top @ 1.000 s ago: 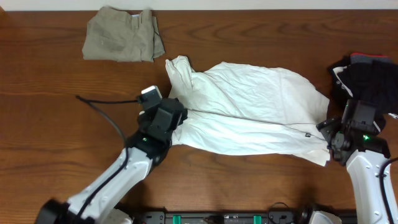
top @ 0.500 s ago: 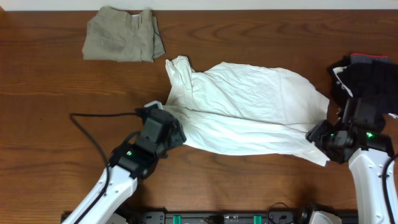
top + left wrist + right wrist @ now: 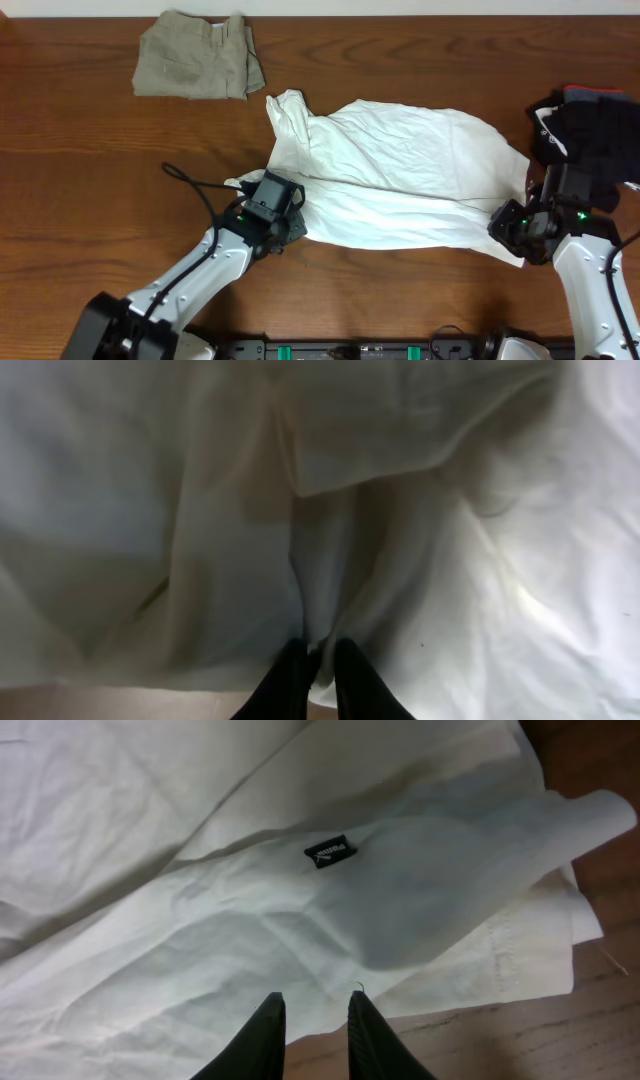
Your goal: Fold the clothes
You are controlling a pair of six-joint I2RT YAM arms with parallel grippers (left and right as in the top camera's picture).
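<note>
A white T-shirt (image 3: 400,170) lies spread and creased across the middle of the wooden table (image 3: 80,200), one narrow end drawn up towards the far left and its broad hem towards the right. Folded khaki trousers (image 3: 193,68) sit at the far left of the table, almost touching the shirt. A black bundle (image 3: 600,130) with a strip of red at its top lies at the right edge, near the shirt's right end. The left gripper (image 3: 292,218) is at the shirt's near-left edge, where the cloth meets bare wood. In the left wrist view this gripper (image 3: 320,675) has its jaws drawn almost together, with a thin ridge of white cloth pinched between them and folds of shirt filling the rest of the view. A black cable (image 3: 190,182) loops over the table just left of that arm. The right gripper (image 3: 512,226) is at the shirt's near-right corner. In the right wrist view this gripper (image 3: 312,1035) has its jaws a little apart over the hem, white cloth lying between them and bare table just beyond the edge. Whether they have clamped the cloth cannot be told. A small black label (image 3: 330,851) shows on the fabric ahead of them.
</note>
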